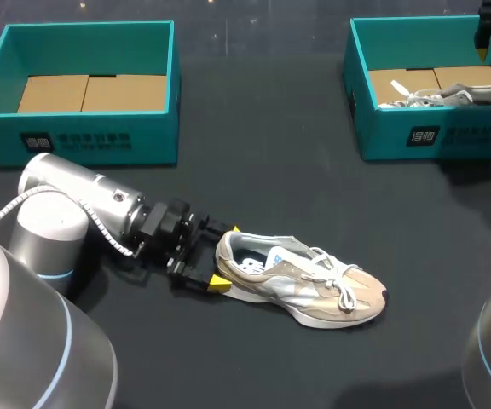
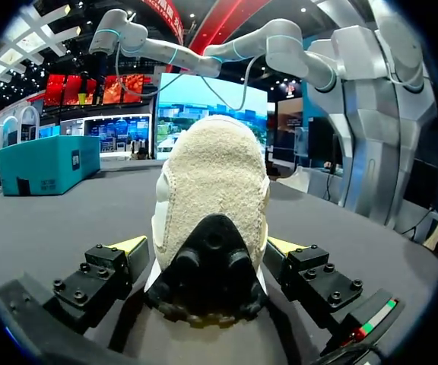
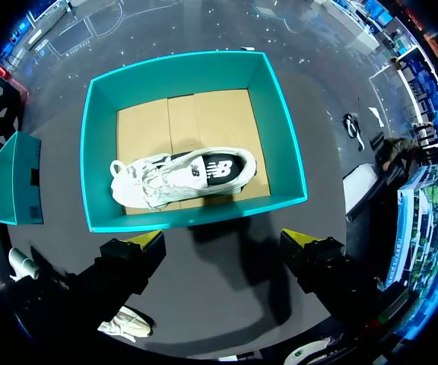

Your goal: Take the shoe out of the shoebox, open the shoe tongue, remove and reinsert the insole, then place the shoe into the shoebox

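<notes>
**Left hand on the beige shoe's heel, right hand open over the far box**

The beige shoe [image 1: 301, 285] stands on the dark surface [image 1: 271, 128] in the lower middle of the head view. Its heel points left and its toe lower right, and its white laces lie loose over the top. A dark insole [image 1: 247, 266] shows through the opening.

The left arm comes in from the lower left, and the left hand [image 1: 225, 256] meets the shoe at its heel. In the left wrist view the heel sits squarely between the two fingers. One yellow tip rests against each side of it low down, near the sole, but the hand is open around the heel, not clamped on it.

A teal left shoebox [image 1: 92, 136] sits at the upper left of the head view, showing its cardboard floor. A matching right shoebox [image 1: 433, 141] sits at the upper right, well apart from the beige shoe. Inside it a white shoe [image 3: 181, 175] sits upright on the cardboard.

The right hand [image 3: 223, 239] hangs high above this box, at the top right corner of the head view. Seen from its own wrist, its fingers are spread wide and hold nothing. The box and the white shoe lie ahead of them.
</notes>
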Robot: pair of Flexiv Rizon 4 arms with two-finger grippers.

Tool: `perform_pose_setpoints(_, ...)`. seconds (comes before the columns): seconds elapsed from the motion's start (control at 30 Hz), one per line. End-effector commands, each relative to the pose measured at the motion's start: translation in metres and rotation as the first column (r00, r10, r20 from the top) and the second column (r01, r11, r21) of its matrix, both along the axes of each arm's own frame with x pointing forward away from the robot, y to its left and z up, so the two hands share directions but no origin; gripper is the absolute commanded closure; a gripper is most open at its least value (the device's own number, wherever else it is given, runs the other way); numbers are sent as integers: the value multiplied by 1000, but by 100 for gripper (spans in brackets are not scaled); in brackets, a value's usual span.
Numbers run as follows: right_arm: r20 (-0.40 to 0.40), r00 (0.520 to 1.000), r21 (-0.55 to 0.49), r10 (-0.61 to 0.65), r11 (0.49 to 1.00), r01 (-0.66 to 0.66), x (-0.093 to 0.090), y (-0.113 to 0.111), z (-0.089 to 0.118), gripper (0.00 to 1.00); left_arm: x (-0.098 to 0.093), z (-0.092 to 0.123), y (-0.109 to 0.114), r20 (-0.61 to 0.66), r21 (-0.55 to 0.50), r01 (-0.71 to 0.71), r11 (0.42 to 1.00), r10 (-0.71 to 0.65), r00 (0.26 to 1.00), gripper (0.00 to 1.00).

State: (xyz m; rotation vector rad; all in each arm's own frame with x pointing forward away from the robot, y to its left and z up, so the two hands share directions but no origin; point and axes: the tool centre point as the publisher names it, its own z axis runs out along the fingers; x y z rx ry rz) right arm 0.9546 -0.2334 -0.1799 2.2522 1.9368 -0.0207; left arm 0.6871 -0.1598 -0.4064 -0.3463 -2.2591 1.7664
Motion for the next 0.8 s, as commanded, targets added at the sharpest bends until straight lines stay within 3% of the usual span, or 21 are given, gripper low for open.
perform_pose_setpoints(0.03, 1, 1000, 0, 0, 1000, 0, -1, 0, 0, 0, -1, -3, -6, -1, 1, 7, 1000, -7, 1000, 0)
perform_pose_setpoints(0.8, 1, 1000, 0, 0, 1000, 0, -1, 0, 0, 0, -2, -7, -24, -42, -1, 14, 1000, -14, 999, 0)
